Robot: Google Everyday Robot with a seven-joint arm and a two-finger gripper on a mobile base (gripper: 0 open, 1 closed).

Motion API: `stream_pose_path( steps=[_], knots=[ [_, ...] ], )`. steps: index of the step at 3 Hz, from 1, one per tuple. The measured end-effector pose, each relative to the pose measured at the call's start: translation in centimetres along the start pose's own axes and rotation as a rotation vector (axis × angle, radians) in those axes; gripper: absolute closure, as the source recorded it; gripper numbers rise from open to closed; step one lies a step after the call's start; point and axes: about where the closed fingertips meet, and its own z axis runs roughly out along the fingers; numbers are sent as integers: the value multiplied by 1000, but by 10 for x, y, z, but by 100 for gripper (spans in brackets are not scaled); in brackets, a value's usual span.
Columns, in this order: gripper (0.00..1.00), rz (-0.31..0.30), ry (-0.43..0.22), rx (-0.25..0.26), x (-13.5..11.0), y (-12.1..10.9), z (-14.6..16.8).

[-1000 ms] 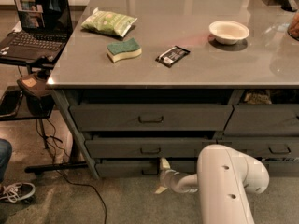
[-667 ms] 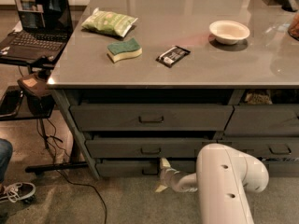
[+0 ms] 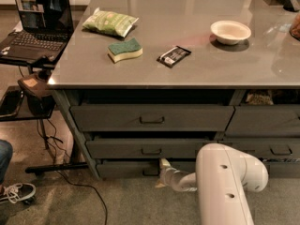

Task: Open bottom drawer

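Gripper (image 3: 161, 172) sits low at the front of the cabinet, at the end of the white arm (image 3: 225, 186) that reaches in from 4 o'clock, and it is up against the face of the bottom drawer (image 3: 119, 169), the slim grey front under the two taller ones. That drawer lies at the foot of the left stack, just above the floor, and looks shut, its front about flush with the frame. Its long axis runs 9 to 3 o'clock across the view, so the pull has to go square to that, toward 6 o'clock and out from the cabinet. The small dark handle (image 3: 150, 172) is at the centre of the front, and it lies right beside the gripper at about 9 o'clock, touching it or very nearly. The gripper is spread and starting to close, not yet pinching the loop, and is seen against the dark front. My judgement is that the move turns on this short sideways gap: if the gripper is off the loop toward 3 o'clock, a straight pull would slip off the front. The low drawer (image 3: 281, 168) of the right stack lies at 3 o'clock behind the arm and is not the one wanted.
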Motion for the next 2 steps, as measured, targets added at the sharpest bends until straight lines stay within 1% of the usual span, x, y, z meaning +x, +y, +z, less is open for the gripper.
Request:
stream_pose_path(
  steps=[2],
  knots=[
    [65,0,0,0,0,0,0]
  ],
)
